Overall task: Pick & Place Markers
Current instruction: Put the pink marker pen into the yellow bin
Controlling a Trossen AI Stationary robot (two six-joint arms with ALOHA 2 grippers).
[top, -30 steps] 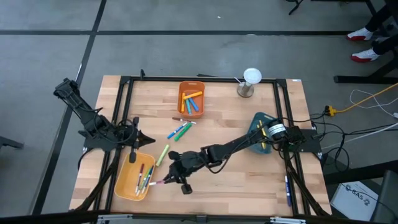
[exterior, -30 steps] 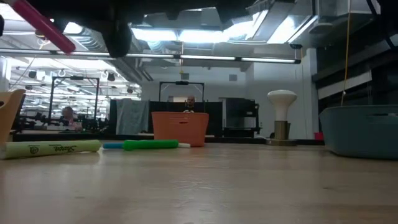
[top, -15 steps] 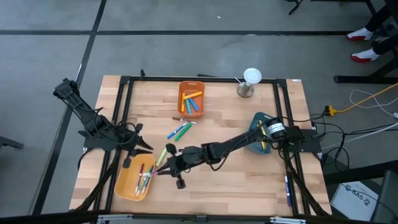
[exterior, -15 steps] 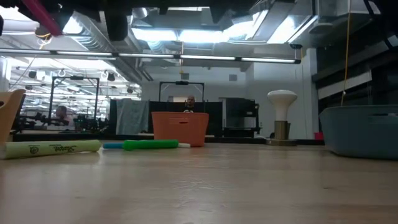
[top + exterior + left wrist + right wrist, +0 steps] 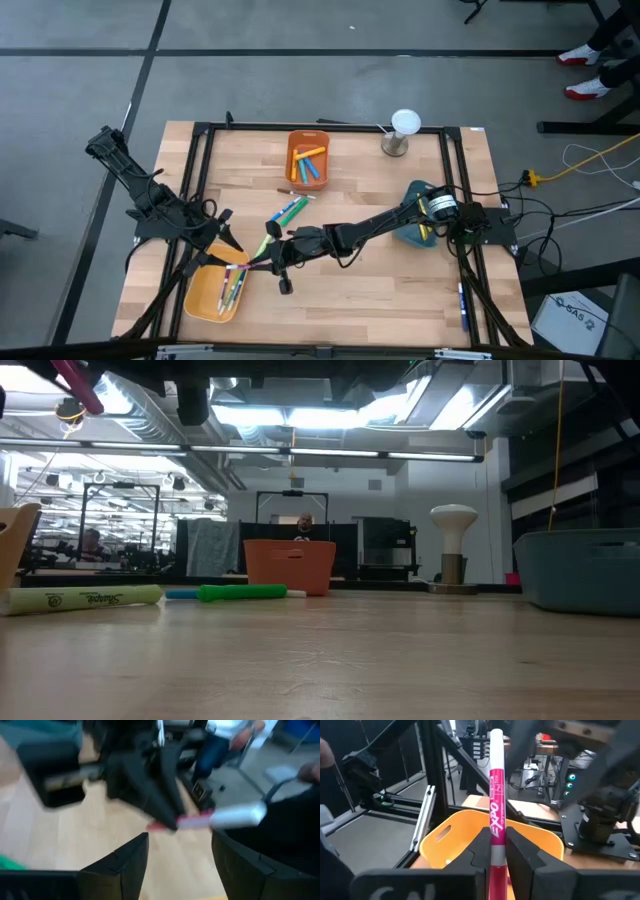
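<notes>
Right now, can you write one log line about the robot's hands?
right gripper: shut on pink marker, beside yellow bin | left gripper: open, empty, facing it

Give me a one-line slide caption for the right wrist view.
Right tool holds a pink marker upright before the yellow bin.

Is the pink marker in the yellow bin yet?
No. The right gripper holds the pink marker above the yellow bin.

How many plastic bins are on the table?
3: an orange bin at the far edge, a yellow bin near the front left under the left gripper, and a teal bin at right, partly hidden by the right arm.
</notes>
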